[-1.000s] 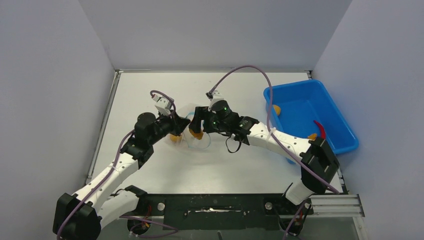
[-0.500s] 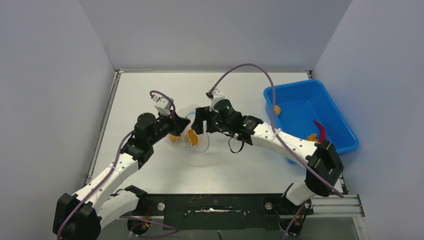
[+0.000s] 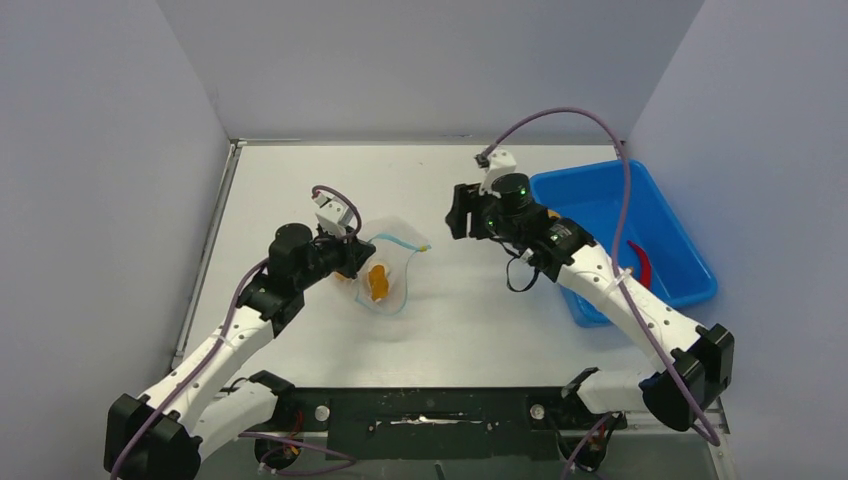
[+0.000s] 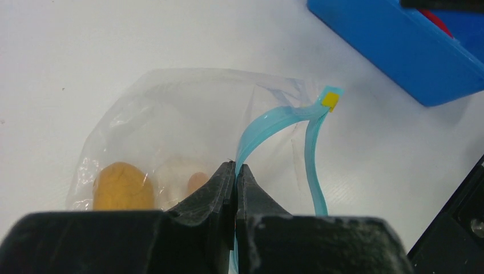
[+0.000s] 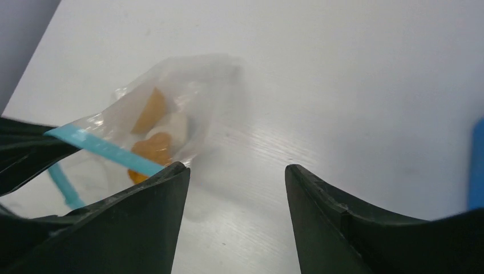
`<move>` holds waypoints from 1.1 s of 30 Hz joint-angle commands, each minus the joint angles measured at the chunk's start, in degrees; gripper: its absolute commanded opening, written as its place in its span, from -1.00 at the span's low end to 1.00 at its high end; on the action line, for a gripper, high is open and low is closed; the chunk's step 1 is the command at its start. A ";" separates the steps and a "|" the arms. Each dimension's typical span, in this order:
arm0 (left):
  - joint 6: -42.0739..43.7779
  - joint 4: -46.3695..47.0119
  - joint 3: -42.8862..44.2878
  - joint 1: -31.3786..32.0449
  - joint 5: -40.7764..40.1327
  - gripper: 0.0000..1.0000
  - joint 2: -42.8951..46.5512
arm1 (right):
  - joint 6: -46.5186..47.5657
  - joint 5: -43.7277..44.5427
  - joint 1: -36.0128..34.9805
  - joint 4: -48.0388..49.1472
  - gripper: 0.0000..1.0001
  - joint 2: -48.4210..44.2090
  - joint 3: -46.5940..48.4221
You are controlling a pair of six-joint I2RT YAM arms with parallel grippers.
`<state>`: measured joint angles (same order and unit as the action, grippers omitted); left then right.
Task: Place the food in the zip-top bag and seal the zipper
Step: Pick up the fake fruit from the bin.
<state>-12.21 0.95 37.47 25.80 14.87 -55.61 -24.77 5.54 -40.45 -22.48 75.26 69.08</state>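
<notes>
your left gripper point(image 4: 235, 171) is pressed tight on the zipper point(image 4: 312, 154), pinching one of its two light blue-green bands. the other band runs free beside it, and the two meet at a small yellow tab point(image 4: 330, 100) at the far corner, so the mouth is unsealed. the zip-top bag point(image 4: 171, 108) hangs over the white table point(image 3: 450, 330) left of centre, just ahead of that gripper, with its clear body spread away from the fingers. inside it you can see a round orange fruit point(image 4: 122, 185) at the left end, a pale white lump point(image 4: 170, 171) next to it and a small orange piece point(image 4: 197, 181) close to the fingertips. your right gripper point(image 5: 237, 177) is spread wide and holds nothing. in its own camera it hangs above bare table with the bag off to its left, well apart from it. from overhead it sits between the bag and the blue tray point(image 3: 700, 285), nearer the tray. the slim red chili point(image 3: 641, 262) lies in the tray clear of its right wall. whether anything else is in the tray you cannot tell, since the right arm covers much of it.
</notes>
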 commanded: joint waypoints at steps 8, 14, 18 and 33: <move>7.48 -1.00 0.43 0.04 4.52 -1.00 3.95 | 8.04 3.46 20.12 -11.05 0.00 -3.49 5.30; 8.14 0.96 -1.73 -0.05 5.38 -1.00 4.68 | 11.90 1.72 30.87 -16.07 -0.02 -0.62 8.61; 8.16 1.62 -2.48 0.04 4.87 -1.00 5.32 | 13.02 -2.50 37.93 -15.76 0.01 2.30 8.73; 10.12 6.07 -6.62 0.03 1.45 -1.00 5.78 | 6.61 -24.47 55.04 2.77 0.22 14.69 -2.04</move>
<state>-2.63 0.91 32.40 25.80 16.75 -51.24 -15.79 -13.67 13.43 -27.55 87.70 67.68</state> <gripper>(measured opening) 0.015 0.600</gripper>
